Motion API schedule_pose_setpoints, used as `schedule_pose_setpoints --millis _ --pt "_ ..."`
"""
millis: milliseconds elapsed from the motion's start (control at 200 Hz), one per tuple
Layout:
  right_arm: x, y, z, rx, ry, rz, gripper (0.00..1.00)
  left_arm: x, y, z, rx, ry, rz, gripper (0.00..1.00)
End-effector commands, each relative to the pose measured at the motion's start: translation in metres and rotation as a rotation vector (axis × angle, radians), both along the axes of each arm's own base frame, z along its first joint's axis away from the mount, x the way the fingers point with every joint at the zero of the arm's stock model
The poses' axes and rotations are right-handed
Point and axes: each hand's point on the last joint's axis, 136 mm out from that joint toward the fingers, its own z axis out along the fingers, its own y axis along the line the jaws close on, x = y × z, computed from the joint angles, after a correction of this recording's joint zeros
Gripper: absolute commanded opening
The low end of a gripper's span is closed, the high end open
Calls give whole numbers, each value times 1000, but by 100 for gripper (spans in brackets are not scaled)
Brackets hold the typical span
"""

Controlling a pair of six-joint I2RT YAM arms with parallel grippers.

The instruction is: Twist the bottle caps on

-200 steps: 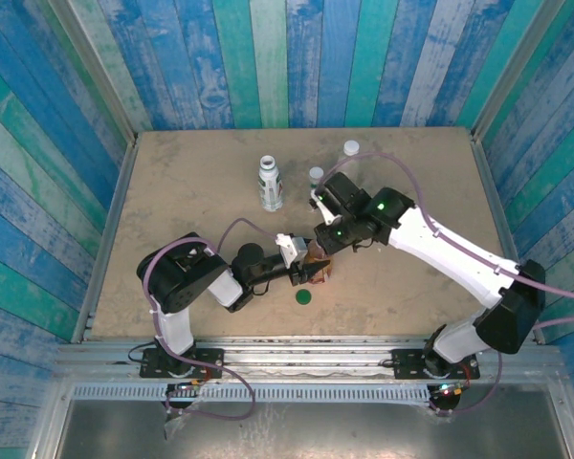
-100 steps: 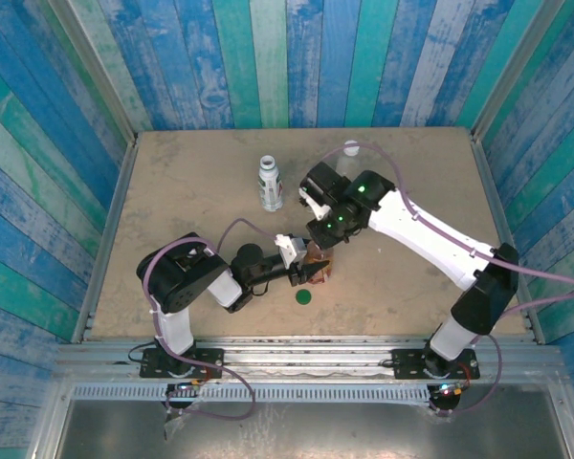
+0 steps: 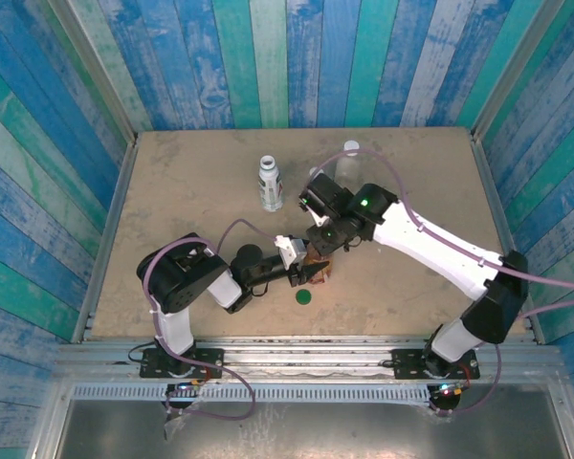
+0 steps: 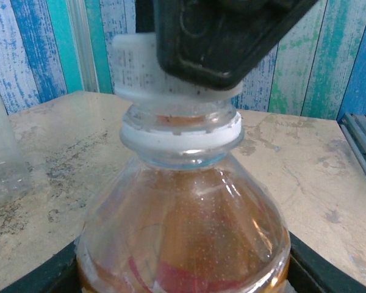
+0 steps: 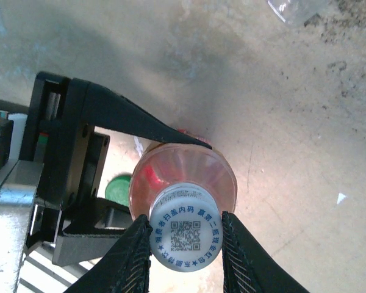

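Since the earlier frames, the right arm's forearm and wrist had shifted only slightly above the table (image 3: 172,191), while its gripper stayed over the same bottle. The left arm, the bottle and the loose cap lay unchanged.

Right gripper (image 5: 186,244): fingers (image 5: 139,259) pressed against both sides of the white cap (image 4: 137,76). This cap sat on the neck of the amber bottle (image 4: 183,232), above the white neck ring; whether it was fully seated could not be told.

Left gripper (image 3: 308,273): clamped around the body of the amber bottle, which stood upright near the front middle of the table.

Green cap (image 3: 303,296): lying flat on the table just in front of the held bottle, apart from both grippers.

White-labelled bottle (image 3: 270,184): upright, uncapped, towards the back, left of the right arm.

Clear bottle (image 3: 346,163): at the back, beyond the right arm's wrist, with a white cap on it
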Motion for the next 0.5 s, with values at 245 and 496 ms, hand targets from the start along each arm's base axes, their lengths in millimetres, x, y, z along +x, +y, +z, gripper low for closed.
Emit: schedule_pose_setpoints --millis 245,496 --pt "-20 -15 -53 -121 80 28 20 -8 0 -29 72 87 -22 56" --pt "-1 -6 -12 -53 -43 7 28 -8 -1 -28 76 81 -24 56"
